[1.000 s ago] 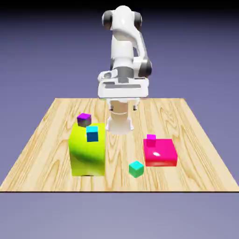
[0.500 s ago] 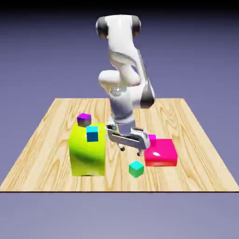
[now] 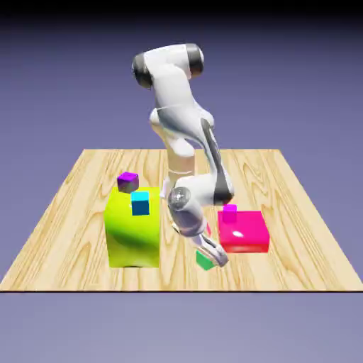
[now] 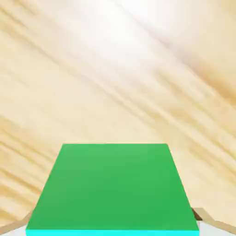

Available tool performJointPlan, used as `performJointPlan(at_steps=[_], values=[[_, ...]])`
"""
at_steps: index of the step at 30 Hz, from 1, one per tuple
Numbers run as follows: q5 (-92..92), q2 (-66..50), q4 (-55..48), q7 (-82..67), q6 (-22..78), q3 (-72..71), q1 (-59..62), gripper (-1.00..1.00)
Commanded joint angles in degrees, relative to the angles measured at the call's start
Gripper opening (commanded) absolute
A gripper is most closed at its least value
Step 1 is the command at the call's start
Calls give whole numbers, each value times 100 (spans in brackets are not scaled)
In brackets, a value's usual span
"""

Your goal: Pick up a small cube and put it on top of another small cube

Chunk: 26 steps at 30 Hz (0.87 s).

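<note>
The small cube (image 3: 203, 262), teal-green with a turquoise top, is near the table's front edge, mostly hidden behind my hand. My gripper (image 3: 211, 258) has come down over it and is shut on it. In the hand view the small cube (image 4: 113, 186) fills the lower half as a large green face with a turquoise strip along the bottom. My gripper (image 4: 113, 229) shows only grey fingertips (image 4: 209, 225) at the bottom corners. Wood grain lies behind the cube. I cannot tell whether it rests on the table or hangs just above it.
A tall yellow-green block (image 3: 132, 232) stands at the exterior view's left, with a cyan-topped blue cube (image 3: 140, 203) on it and a purple-topped cube (image 3: 127, 181) behind. A flat red-pink block (image 3: 244, 232) at the exterior view's right carries a small magenta cube (image 3: 230, 211).
The arm swung down from above the table's middle to the teal-green cube at the front. The gripper was open over it and has shut on it.
</note>
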<state>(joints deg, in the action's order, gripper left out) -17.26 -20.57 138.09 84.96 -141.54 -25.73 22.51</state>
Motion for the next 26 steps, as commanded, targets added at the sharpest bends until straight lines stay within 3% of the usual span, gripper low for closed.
performJointPlan(at_steps=[1, 16, 22, 23, 26], values=[[-19, 208, -11, -1, 224, -34, 68, -100], [676, 3282, 925, -3273, 2939, 448, -2849, -100], [693, 2673, 1541, -3204, 1730, 353, -2906, -100], [693, 2672, 1541, -3204, 1729, 353, -2906, 100], [686, 2923, 1288, -3233, 2227, 392, -2883, 100]])
